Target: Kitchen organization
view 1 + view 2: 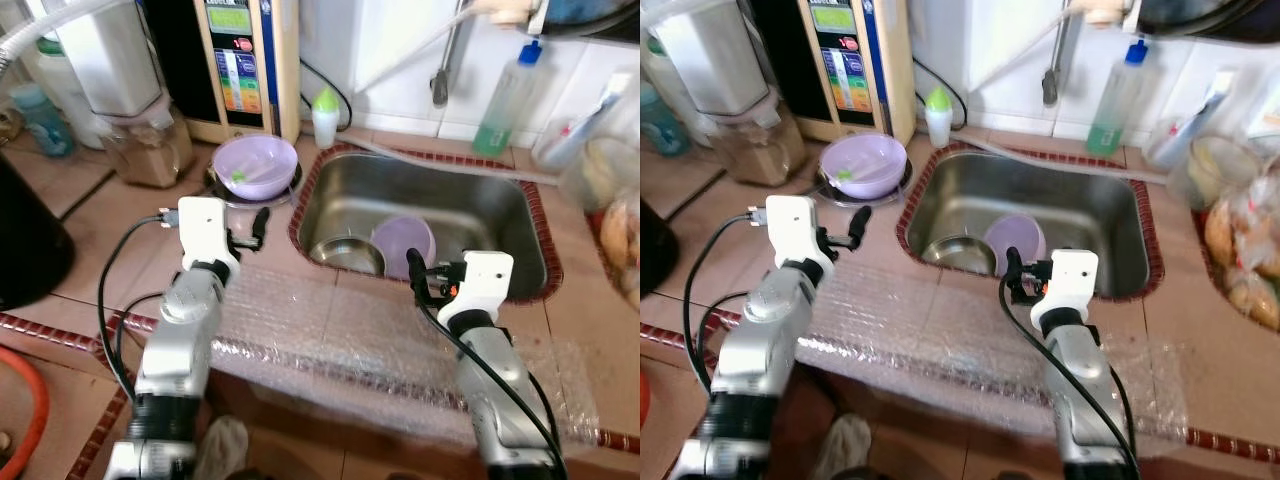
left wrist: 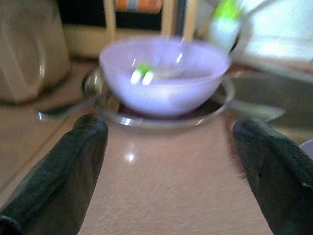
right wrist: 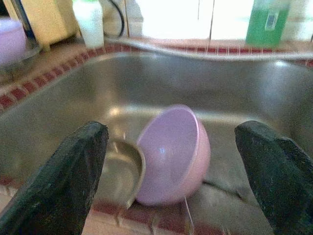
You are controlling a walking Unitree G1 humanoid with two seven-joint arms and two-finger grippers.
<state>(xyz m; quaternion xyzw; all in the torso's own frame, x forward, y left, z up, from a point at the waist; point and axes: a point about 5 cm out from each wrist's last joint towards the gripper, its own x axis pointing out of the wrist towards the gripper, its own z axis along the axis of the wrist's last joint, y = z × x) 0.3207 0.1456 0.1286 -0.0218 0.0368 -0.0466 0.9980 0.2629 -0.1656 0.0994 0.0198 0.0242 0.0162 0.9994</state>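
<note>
On the tiled worktop (image 1: 90, 230), left of the steel sink (image 1: 510, 215), a lilac bowl (image 1: 256, 165) sits upright on a shiny metal plate (image 2: 215, 105), with something small and green inside it. The left hand (image 1: 262, 222) hovers just in front of this bowl, near but apart from it; its two black fingers (image 2: 58, 181) are spread wide and hold nothing. A second lilac bowl (image 3: 173, 154) lies tipped on its side at the bottom of the sink, leaning against a small steel bowl (image 3: 117, 171) beside it. The right hand (image 1: 414, 268) hangs over the near rim of the sink, pointing at the tipped bowl, its fingers (image 3: 61, 181) also wide apart and empty. A sheet of bubble wrap (image 1: 340, 340) lies across the worktop's front edge beneath both arms. Behind the sink stand a small white bottle with a green cap (image 1: 324, 115) and a bottle of green liquid (image 1: 505, 100). A microwave oven stands against the wall behind the first bowl.
</note>
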